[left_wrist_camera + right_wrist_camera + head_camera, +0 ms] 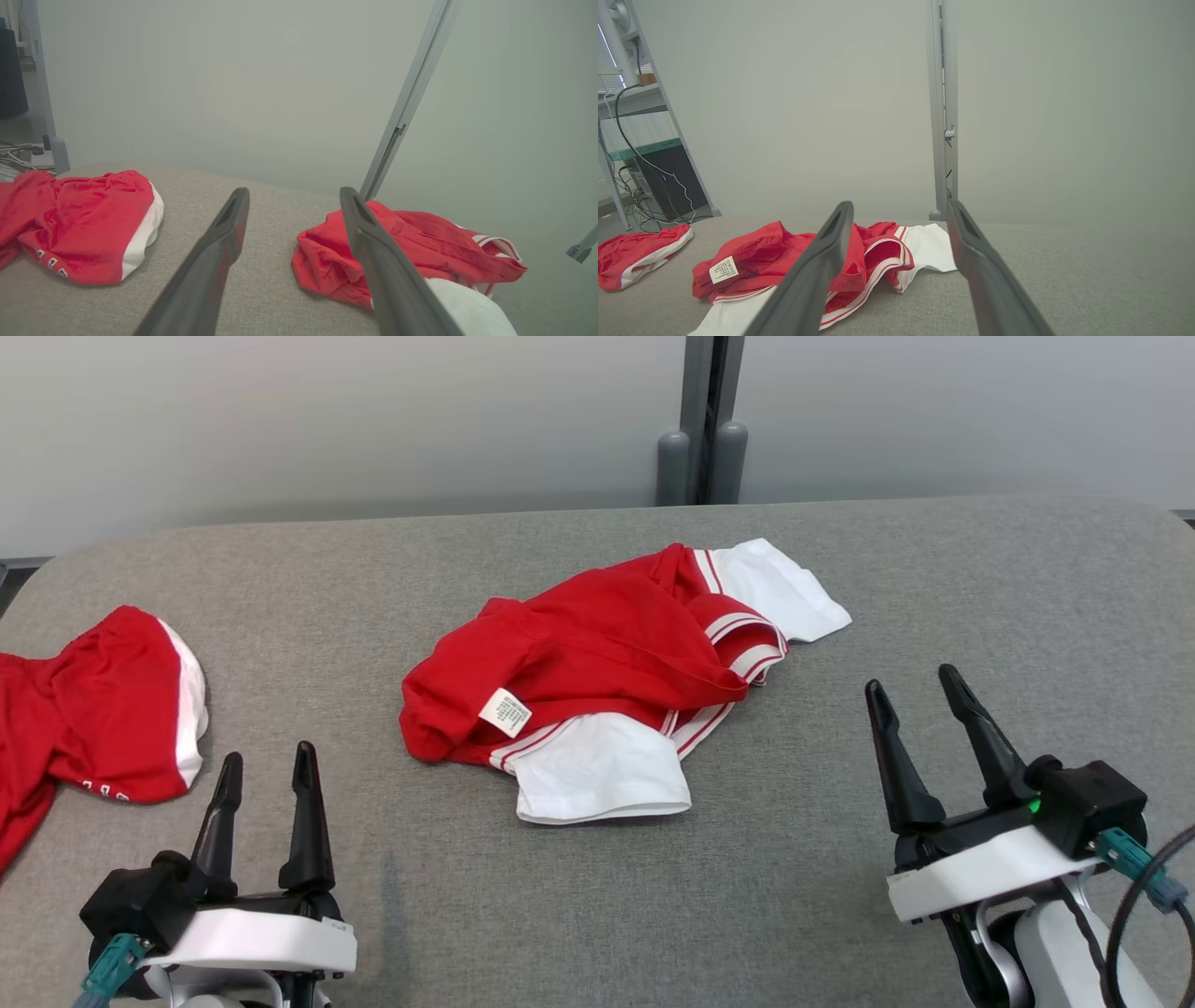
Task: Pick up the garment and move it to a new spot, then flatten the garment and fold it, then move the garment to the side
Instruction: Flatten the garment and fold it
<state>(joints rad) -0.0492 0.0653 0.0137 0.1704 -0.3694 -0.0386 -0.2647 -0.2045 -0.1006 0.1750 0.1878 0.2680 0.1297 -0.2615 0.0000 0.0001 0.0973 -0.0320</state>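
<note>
One crumpled red garment (597, 663) sits mid-tabletop (803, 896). It's bunched up, with two white sleeves poking out, red-and-white striped trim and a little white tag (505, 713) showing. The left end effector (266, 756) and right end effector (910, 677) are spread wide, holding nothing, both well clear of the cloth.

Nothing is reading cleanly here: the white tag (505, 713) on the red shirt (597, 653) is showing rows of tiny dark print, too small to make out in the head or right wrist view. The red shorts (103, 709) are showing a few white characters (49, 267) along one edge, partly folded under, and I'm not getting them as letters or digits.
</note>
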